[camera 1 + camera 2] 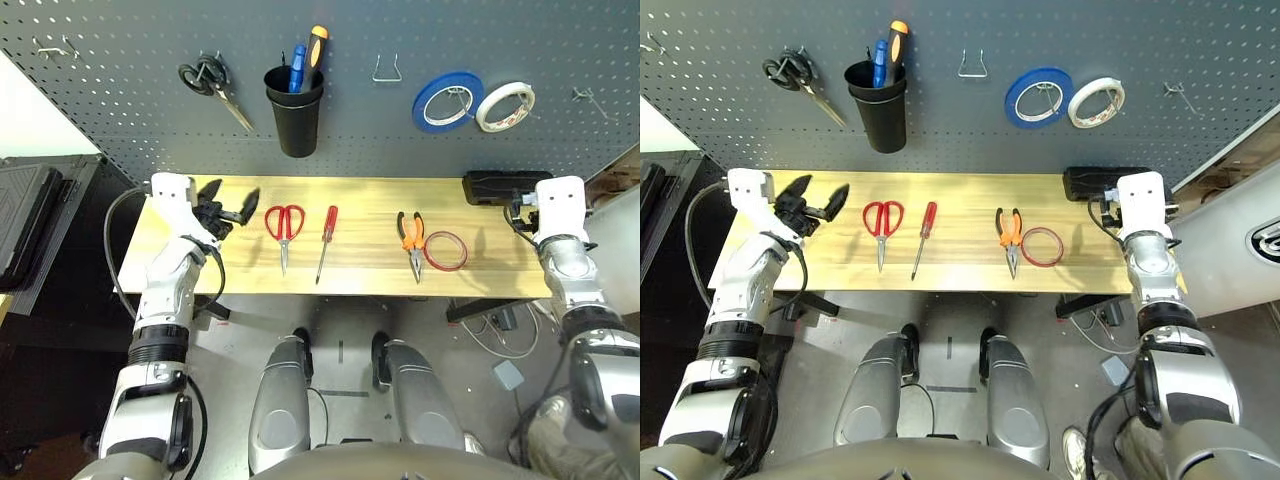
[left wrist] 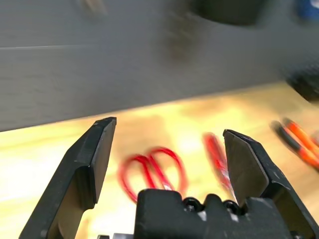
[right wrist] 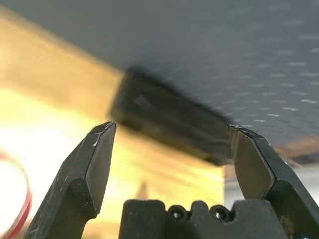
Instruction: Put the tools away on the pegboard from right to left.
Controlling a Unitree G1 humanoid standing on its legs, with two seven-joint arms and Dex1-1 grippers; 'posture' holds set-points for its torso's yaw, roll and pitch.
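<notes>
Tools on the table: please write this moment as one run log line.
left gripper: open, empty | right gripper: open, empty | red tape ring, pliers, screwdriver, red scissors: on table

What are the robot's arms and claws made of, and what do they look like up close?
Each forearm is a shiny silver shell with black ribbed joints and a white boxy wrist block. A black cable loops along the left arm; the right arm looks alike. The left gripper and right gripper each have two matt black, wedge-shaped fingers on a black base with small screws.

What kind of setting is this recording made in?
Probably a workshop or a lab set up as one: a dark perforated pegboard with hooks, tape rolls and a cup of tools, above a wooden bench laid with hand tools.
</notes>
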